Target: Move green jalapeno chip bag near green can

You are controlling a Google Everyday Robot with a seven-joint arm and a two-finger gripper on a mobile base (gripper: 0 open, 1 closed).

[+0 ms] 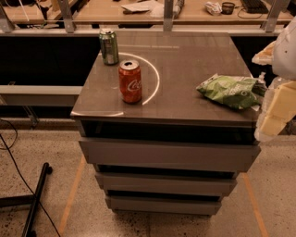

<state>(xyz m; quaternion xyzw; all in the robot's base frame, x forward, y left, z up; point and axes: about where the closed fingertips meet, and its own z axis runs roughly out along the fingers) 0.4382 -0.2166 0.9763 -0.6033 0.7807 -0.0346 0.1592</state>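
Note:
The green jalapeno chip bag (229,91) lies crumpled at the right edge of the dark cabinet top (189,55). The green can (109,46) stands upright at the far left corner of the top. My gripper (276,110) is at the right edge of the view, pale and close to the camera, just right of the bag's right end. It hides a little of that end. I cannot tell whether it touches the bag.
A red Coca-Cola can (130,81) stands upright just in front and right of the green can. The cabinet has several drawers (166,155) below. A metal rail and desks (138,14) run behind. A black pole (37,199) lies on the floor at left.

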